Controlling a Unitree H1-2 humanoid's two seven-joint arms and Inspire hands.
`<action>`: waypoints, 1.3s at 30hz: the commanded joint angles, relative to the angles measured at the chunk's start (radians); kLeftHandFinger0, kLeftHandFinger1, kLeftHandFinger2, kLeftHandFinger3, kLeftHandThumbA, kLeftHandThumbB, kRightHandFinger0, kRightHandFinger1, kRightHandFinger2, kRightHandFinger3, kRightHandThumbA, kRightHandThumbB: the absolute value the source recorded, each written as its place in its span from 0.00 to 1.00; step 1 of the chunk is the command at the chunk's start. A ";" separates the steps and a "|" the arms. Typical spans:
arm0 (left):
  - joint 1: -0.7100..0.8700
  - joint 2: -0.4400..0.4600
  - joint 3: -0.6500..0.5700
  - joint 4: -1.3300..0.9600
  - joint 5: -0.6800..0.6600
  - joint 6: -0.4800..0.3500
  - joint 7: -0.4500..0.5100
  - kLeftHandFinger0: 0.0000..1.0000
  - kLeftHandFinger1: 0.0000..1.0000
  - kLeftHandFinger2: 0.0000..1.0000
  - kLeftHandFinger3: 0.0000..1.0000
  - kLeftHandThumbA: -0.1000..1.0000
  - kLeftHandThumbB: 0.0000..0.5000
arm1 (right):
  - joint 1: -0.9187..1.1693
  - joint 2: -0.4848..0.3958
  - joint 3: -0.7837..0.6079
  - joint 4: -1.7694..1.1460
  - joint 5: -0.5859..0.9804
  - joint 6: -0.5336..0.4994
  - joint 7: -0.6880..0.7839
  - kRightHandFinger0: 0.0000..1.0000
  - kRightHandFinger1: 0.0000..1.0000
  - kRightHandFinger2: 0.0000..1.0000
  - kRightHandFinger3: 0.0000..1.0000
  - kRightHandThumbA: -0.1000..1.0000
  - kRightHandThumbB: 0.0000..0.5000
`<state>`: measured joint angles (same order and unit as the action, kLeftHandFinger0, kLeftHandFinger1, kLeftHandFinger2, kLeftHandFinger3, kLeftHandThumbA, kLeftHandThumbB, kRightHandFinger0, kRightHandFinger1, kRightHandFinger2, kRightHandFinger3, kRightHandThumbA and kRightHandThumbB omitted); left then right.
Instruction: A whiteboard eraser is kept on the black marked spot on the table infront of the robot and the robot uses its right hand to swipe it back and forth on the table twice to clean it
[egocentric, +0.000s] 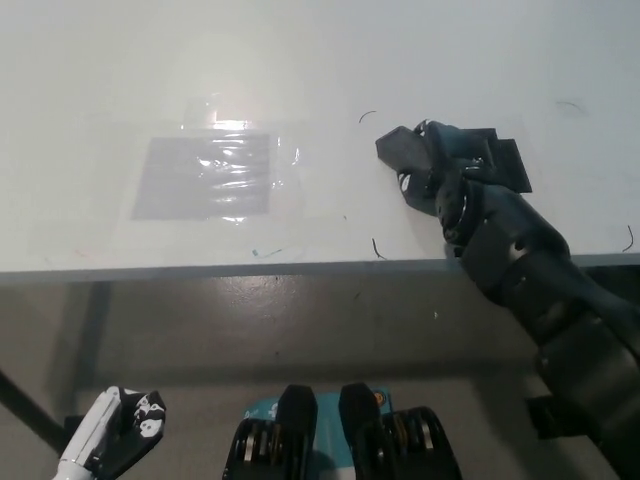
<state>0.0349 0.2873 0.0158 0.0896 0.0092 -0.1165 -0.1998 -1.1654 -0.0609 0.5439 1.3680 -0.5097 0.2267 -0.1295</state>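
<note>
There is one view only, from a camera on the robot's head. It looks steeply down and forward. The table (300, 60) fills the upper half of the frame, its near edge running almost level across the middle. Below the edge the floor (300, 330) shows, so the camera stands back from the table and above it. The right hand (425, 165) lies right of centre, its arm coming in from the lower right corner. The left hand (115, 430) sits at the lower left edge, close beneath the lens.
</note>
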 joint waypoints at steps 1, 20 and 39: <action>-0.001 0.018 0.011 -0.032 -0.008 -0.008 -0.001 0.00 0.00 0.00 0.00 0.10 0.97 | 0.022 -0.047 0.063 0.043 -0.079 0.097 0.039 0.20 0.23 0.39 0.65 0.45 0.06; -0.005 0.017 0.019 -0.023 -0.007 -0.016 -0.003 0.00 0.00 0.00 0.00 0.11 0.97 | 0.004 -0.172 -0.127 -0.674 0.015 0.222 0.067 1.00 1.00 1.00 1.00 1.00 1.00; -0.008 0.027 0.014 -0.005 -0.012 -0.015 -0.018 0.00 0.00 0.00 0.00 0.10 0.96 | 0.361 -0.272 -0.675 -2.248 0.615 -0.028 -0.062 1.00 1.00 1.00 1.00 0.99 0.68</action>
<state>0.0376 0.2856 0.0284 0.1111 0.0094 -0.1159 -0.1998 -0.9317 -0.1671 0.3244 0.5665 -0.4890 0.4111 -0.1048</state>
